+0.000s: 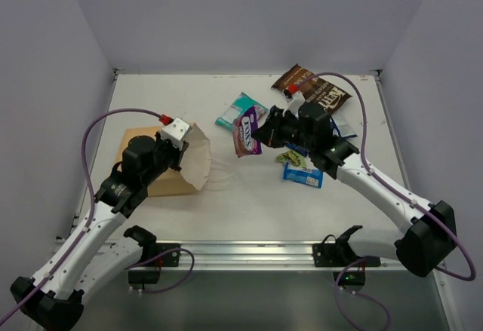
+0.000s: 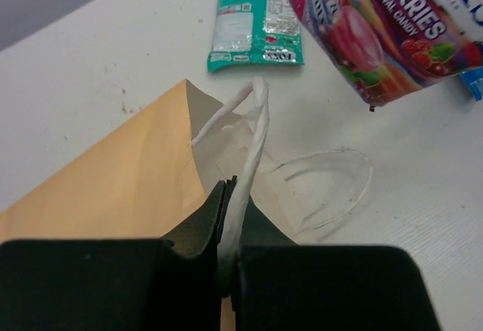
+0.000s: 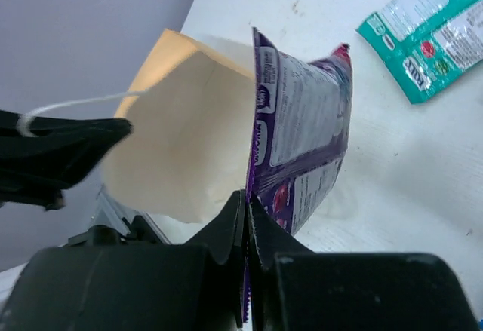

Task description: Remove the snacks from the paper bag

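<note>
While left gripper (image 2: 229,195) pinches string handle (image 2: 255,131) of paper bag (image 2: 113,184), right gripper (image 3: 246,209), clamped on pink-purple candy pack (image 3: 302,131), holds it aloft, tilted, just right of bag mouth, outside it; set-down likely farther right.

White table (image 1: 226,210), lightly speckled; pale lavender walls (image 1: 249,14); metal rail (image 1: 249,252) at near edge

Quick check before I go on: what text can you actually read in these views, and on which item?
"BERRIES": on the candy pack
"OVAL CANDY": same pack, just below
Teal-white packet, brown chip bag, blue-white packet: print too small or blurred to read
Paper bag: no print visible
</note>
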Controlling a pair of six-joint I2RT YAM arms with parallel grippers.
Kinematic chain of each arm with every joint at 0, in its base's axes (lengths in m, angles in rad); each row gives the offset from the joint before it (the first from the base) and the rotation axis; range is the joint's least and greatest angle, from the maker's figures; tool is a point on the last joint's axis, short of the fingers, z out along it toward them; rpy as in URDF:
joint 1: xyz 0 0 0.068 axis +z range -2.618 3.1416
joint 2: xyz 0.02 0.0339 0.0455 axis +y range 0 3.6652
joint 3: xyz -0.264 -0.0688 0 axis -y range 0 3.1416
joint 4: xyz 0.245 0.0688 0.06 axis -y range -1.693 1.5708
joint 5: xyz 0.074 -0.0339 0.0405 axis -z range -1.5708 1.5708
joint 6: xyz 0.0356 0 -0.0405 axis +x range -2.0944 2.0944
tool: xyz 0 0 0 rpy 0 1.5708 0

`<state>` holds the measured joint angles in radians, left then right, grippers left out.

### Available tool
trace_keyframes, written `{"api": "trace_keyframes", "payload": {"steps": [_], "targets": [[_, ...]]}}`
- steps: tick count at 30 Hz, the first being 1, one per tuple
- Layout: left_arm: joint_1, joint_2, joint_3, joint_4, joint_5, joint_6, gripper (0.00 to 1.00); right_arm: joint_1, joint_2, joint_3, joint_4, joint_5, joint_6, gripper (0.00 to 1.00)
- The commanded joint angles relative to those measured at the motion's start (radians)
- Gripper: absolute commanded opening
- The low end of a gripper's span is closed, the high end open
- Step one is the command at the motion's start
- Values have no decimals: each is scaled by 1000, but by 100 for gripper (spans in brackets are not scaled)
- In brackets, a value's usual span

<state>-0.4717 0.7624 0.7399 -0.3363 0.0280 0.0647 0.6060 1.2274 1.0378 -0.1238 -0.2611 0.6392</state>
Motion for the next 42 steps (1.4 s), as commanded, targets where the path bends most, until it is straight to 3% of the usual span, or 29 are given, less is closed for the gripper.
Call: {"api": "trace_keyframes", "payload": {"steps": [1, 3, 5, 6, 7, 11, 14, 20, 29, 32, 35, 38, 42], "targets": [[5, -69, 64, -10, 6, 130, 0, -11, 21, -97, 159, -14, 43, 0], [5, -92, 69, -20, 9, 165, 0, -21, 49, -151, 161, 8, 63, 4], [5, -118, 75, -30, 21, 184, 0, -23, 55, -252, 142, 52, 71, 16], [5, -126, 79, -35, 57, 210, 0, -26, 52, -292, 139, 71, 77, 25], [5, -129, 87, -40, 79, 227, 0, -29, 44, -353, 130, 109, 77, 43], [5, -92, 131, -105, 234, 300, 0, -29, -51, -441, -9, 244, 44, 67], [5, -38, 173, -150, 324, 359, 0, -29, -205, -455, -63, 302, -33, 76], [5, 90, 248, -184, 490, 448, 0, -29, -419, -351, -97, 286, -266, 78], [5, 161, 463, -207, 584, 485, 0, -29, -499, -226, -123, 227, -343, 79], [5, 146, 440, -112, 471, 376, 0, -28, -508, -210, -132, 234, -349, 79], [19, 152, 351, 17, 305, 143, 0, -29, -503, -199, -139, 233, -355, 79], [77, 201, 276, 89, 306, -30, 0, -29, -497, -200, -143, 238, -355, 79], [111, 264, 216, 121, 261, -155, 0, -28, -496, -203, -158, 247, -354, 79]]}}
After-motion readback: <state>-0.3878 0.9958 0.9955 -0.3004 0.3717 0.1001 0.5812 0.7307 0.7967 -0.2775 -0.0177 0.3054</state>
